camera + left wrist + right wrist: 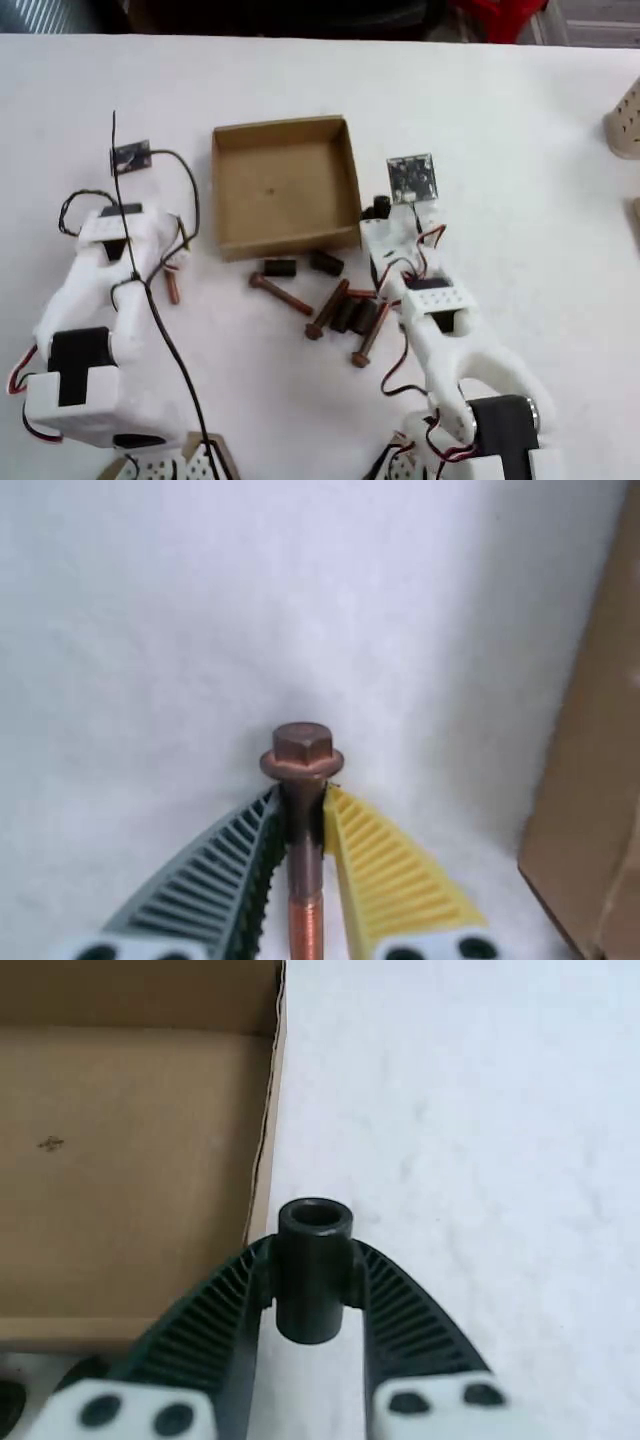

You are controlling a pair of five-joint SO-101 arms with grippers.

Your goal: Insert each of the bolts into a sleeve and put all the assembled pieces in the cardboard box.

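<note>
Copper bolt (302, 752) clamped head-out in our left gripper (302, 800), black sleeve (313, 1270) pinched bore-open in our right gripper (312, 1260) beside the cardboard box (285, 128), likely readied for mating, with loose bolts and sleeves (335, 305) waiting at lower centre.

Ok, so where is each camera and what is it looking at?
High view: fixed above the table, looking down on both arms, the box, loose bolts and loose sleeves.
Left wrist view: on the left arm's wrist, looking along the left gripper, shut on a bolt, toward the table.
Right wrist view: on the right arm's wrist, looking along the right gripper, shut on a sleeve, beside the box.
Shared: all three show the box; the high view also shows the held bolt.
</note>
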